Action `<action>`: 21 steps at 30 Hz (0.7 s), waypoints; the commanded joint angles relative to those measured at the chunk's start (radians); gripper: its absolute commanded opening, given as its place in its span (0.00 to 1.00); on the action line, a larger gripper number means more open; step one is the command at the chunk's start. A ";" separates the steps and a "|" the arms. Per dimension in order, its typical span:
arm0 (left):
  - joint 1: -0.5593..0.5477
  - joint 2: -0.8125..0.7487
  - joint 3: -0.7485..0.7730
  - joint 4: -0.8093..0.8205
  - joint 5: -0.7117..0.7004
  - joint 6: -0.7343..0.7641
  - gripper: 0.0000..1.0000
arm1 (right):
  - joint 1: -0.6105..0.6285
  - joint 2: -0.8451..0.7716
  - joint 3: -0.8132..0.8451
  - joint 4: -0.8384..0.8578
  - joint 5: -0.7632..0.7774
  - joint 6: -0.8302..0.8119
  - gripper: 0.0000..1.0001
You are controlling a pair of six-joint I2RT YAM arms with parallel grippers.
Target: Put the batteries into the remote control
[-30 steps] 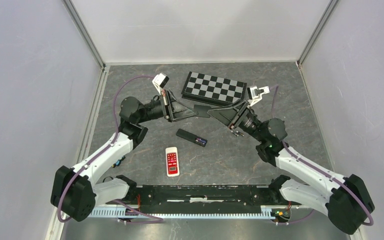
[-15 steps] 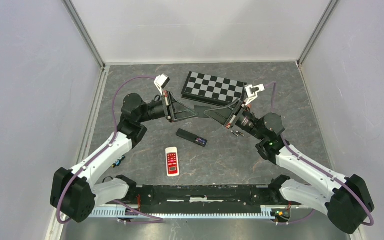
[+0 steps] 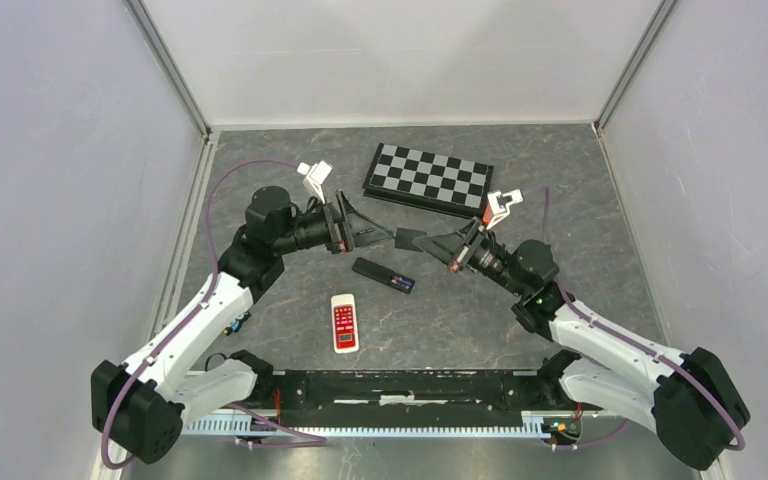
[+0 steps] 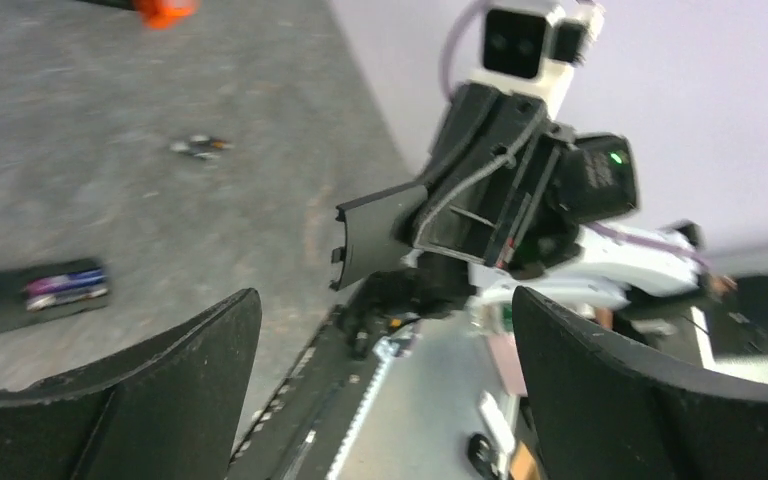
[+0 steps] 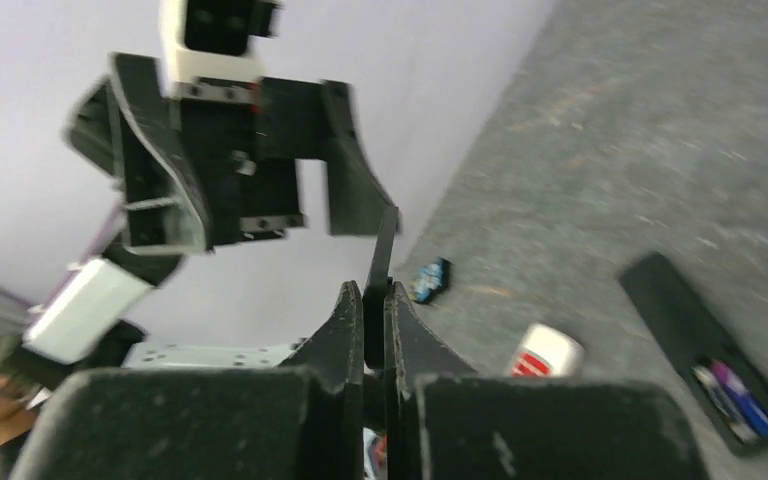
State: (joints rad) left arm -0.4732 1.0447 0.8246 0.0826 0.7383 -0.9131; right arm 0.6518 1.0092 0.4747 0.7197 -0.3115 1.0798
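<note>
Grey table (image 3: 610,210): chessboard (image 3: 428,178), black remote (image 3: 383,274), red remote (image 3: 344,323).

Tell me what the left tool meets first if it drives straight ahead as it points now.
Probably the black cover plate pinched in the right tool; it sits dead ahead of the left tool, though depth is unclear.

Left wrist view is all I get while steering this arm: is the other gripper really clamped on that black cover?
Observer: Yes. The right wrist view shows the right gripper shut on the cover, which stands edge-on between its fingers.
Operator: Anything on the table outside my frame?
Observer: A white remote with red buttons lies nearer the arm bases than the black remote.
Operator: And beyond the grippers?
Observer: A checkerboard lies toward the far wall.
</note>
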 commanded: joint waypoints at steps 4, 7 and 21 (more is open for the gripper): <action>0.029 -0.009 0.013 -0.392 -0.333 0.232 1.00 | -0.002 -0.134 -0.185 -0.145 0.202 -0.131 0.00; 0.031 -0.002 -0.034 -0.348 -0.347 0.205 1.00 | -0.001 -0.171 -0.229 -0.205 0.269 -0.138 0.00; 0.031 0.074 -0.181 -0.164 -0.457 0.088 0.88 | 0.000 -0.100 -0.393 0.000 0.373 0.011 0.00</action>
State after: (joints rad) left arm -0.4446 1.0863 0.6628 -0.1902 0.3035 -0.7811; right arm 0.6518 0.8650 0.0868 0.5961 0.0006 1.0355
